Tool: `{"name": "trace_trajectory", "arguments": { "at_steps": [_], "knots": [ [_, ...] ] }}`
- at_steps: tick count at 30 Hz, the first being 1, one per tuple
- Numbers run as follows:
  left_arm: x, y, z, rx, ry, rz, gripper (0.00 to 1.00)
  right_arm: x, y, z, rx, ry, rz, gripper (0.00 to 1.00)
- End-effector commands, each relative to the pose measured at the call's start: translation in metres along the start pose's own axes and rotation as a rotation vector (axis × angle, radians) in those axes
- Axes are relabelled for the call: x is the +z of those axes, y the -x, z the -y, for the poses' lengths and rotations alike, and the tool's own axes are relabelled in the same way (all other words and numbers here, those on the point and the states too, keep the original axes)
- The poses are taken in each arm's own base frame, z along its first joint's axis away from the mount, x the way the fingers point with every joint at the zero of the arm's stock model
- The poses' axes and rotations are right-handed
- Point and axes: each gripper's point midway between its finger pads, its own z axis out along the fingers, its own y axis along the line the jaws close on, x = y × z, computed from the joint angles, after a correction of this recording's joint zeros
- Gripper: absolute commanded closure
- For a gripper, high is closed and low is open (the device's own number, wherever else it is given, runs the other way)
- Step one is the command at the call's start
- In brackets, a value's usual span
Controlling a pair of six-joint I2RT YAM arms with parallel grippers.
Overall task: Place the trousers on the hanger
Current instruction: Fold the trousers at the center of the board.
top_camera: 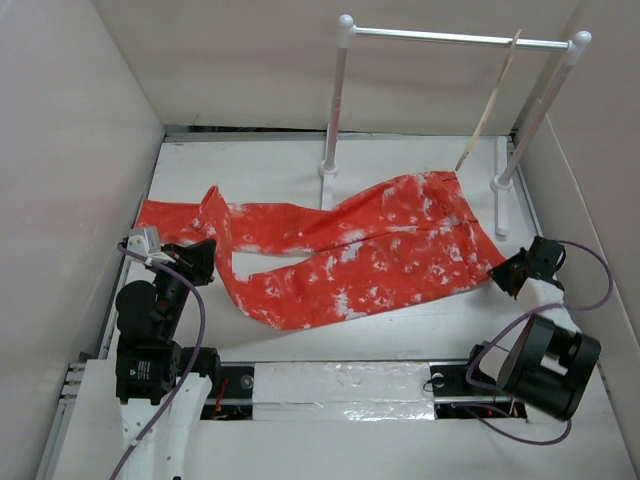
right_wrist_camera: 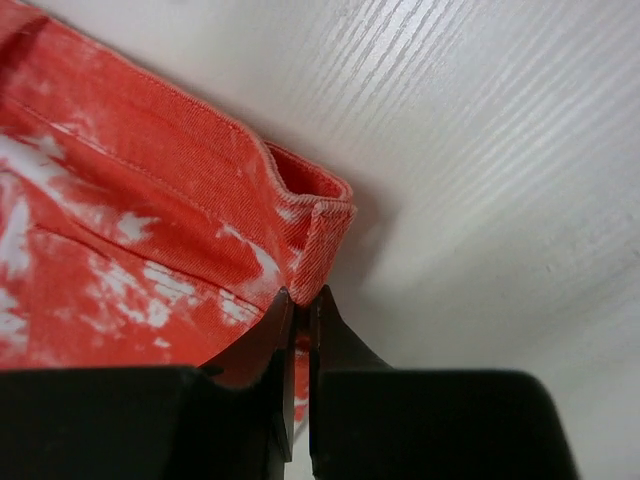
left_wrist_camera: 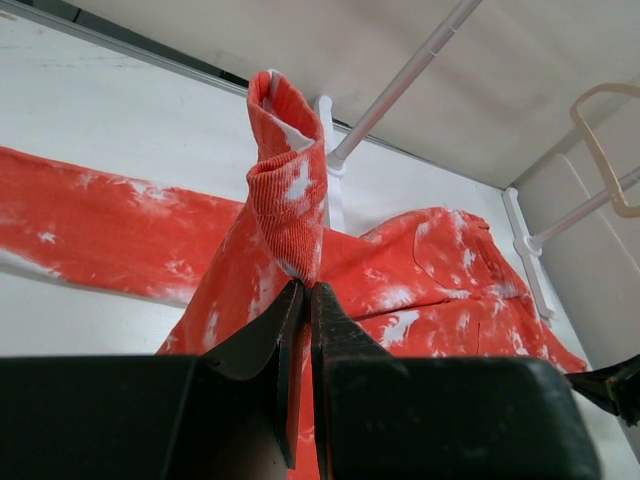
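The orange-red trousers (top_camera: 370, 245) with white blotches lie spread across the table, waist to the right, legs running left. My left gripper (top_camera: 203, 258) is shut on a fold of a trouser leg (left_wrist_camera: 290, 190), which stands up in a bunch above the fingertips. My right gripper (top_camera: 505, 277) is shut on the waistband corner (right_wrist_camera: 315, 215) at the trousers' right end. The pale wooden hanger (top_camera: 490, 100) hangs on the white rail, seen edge-on; part of it also shows in the left wrist view (left_wrist_camera: 600, 150).
The white two-post rail stand (top_camera: 450, 38) stands at the back, its feet (top_camera: 328, 168) by the trousers' far edge. White walls (top_camera: 70, 150) close in the left, back and right sides.
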Motion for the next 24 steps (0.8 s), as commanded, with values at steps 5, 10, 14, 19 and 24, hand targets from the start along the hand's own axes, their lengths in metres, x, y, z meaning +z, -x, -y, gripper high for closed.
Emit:
{"name": "trace_trajectory", "arguments": {
  "at_steps": [5,10,14,19,24],
  "knots": [
    [0.003,0.029,0.0,-0.009,0.037,0.101,1.0,-0.08,0.069,0.004,0.013,-0.106,0.343,0.97],
    [-0.006,0.061,-0.014,0.003,0.172,0.192,1.0,-0.162,0.106,0.002,0.033,-0.18,0.536,0.96],
    [-0.019,0.092,-0.025,0.004,0.291,0.286,1.0,-0.197,0.108,0.003,0.01,-0.183,0.598,0.9],
    [-0.016,0.101,-0.031,-0.013,0.333,0.317,1.0,-0.196,0.102,-0.004,-0.073,-0.174,0.517,0.92],
    [0.009,0.078,-0.055,-0.013,0.421,0.256,1.0,-0.162,0.116,-0.017,-0.128,-0.17,0.426,1.0]
  ]
}}
